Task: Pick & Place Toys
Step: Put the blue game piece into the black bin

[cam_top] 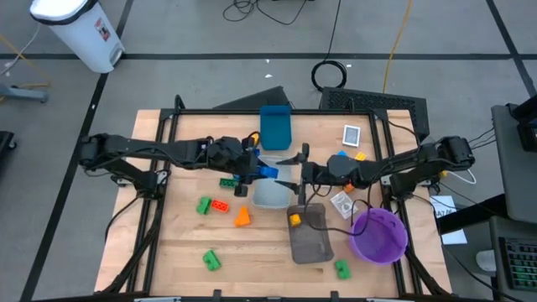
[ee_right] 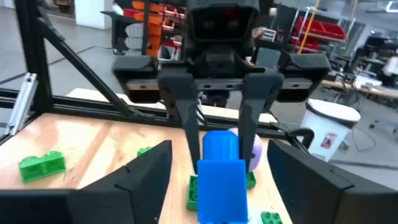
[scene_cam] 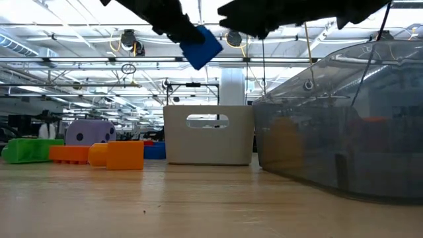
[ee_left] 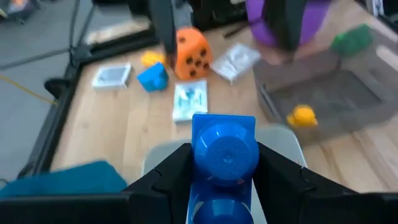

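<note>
Overhead, my left gripper (cam_top: 254,170) clamped a blue plastic building brick (cam_top: 267,172) just above the near rim of the pale grey rectangular tray (cam_top: 273,196) at the table's middle. My right gripper (cam_top: 295,172) faced it from the tray's other side, fingers spread and touching nothing. A darker grey rectangular tray (cam_top: 312,243) lay just beyond the pale one with a small yellow brick (cam_top: 294,219) inside. The purple round bowl (cam_top: 378,235) sat farther off on that side.

From table height, the blue brick (scene_cam: 201,46) hung tilted in the air above the pale tray (scene_cam: 208,135). An orange brick (scene_cam: 124,155), a green brick (scene_cam: 28,149) and a purple dotted die (scene_cam: 90,131) stood well apart from that tray.

Through my left wrist camera, my two fingers (ee_left: 166,175) squeezed the blue brick (ee_left: 223,155) over the pale tray (ee_left: 283,140); an orange dotted die (ee_left: 192,54) stood beyond it.

Through my right wrist camera, the blue brick (ee_right: 222,173) sat between the opposite gripper's fingers (ee_right: 188,118), my own standing wide apart.
</note>
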Controlling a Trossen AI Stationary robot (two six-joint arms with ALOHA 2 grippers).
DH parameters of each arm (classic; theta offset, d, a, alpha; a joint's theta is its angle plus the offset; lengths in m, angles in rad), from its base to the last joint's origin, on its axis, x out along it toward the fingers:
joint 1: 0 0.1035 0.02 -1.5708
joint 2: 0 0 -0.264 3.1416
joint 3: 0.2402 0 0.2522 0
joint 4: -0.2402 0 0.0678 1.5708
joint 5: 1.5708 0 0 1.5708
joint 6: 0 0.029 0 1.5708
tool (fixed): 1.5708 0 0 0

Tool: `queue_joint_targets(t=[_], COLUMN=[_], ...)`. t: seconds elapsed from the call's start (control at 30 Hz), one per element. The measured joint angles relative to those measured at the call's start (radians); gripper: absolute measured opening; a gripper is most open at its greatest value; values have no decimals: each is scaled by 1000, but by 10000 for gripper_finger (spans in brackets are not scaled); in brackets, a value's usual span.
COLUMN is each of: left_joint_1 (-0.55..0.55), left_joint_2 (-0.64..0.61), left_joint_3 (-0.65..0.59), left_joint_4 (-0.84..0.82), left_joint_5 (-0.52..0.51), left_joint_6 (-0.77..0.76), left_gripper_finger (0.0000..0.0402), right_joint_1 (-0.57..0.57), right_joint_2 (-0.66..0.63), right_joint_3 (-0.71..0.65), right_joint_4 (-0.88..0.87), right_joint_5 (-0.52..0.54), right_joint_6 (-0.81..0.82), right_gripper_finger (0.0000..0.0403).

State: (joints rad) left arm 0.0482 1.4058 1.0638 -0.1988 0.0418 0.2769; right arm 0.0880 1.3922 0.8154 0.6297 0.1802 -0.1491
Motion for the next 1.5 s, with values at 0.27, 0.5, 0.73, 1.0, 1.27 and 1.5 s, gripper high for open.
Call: queue_joint_targets(t=[0.27,0.5,0.73,1.0,1.27,1.5], left_joint_1=[22,21,23,22,16,16], left_joint_2=[12,18,18,18,65,105], left_joint_3=[10,14,14,14,13,15], left_joint_4=[84,159,220,347,462,552], left_joint_5=[46,118,165,258,310,328], left_joint_6=[-9,-24,-26,-46,-80,-94], left_gripper_finger=[152,145,156,146,151,153], right_joint_1=[-9,-14,-23,-26,-25,-14], right_joint_2=[0,0,0,0,0,0], right_joint_3=[1,1,1,1,0,0], right_joint_4=[-57,-68,-51,3,61,97], right_joint_5=[3,58,46,-55,-129,-132], right_joint_6=[33,24,33,30,-13,-23], right_gripper_finger=[285,274,265,262,251,237])
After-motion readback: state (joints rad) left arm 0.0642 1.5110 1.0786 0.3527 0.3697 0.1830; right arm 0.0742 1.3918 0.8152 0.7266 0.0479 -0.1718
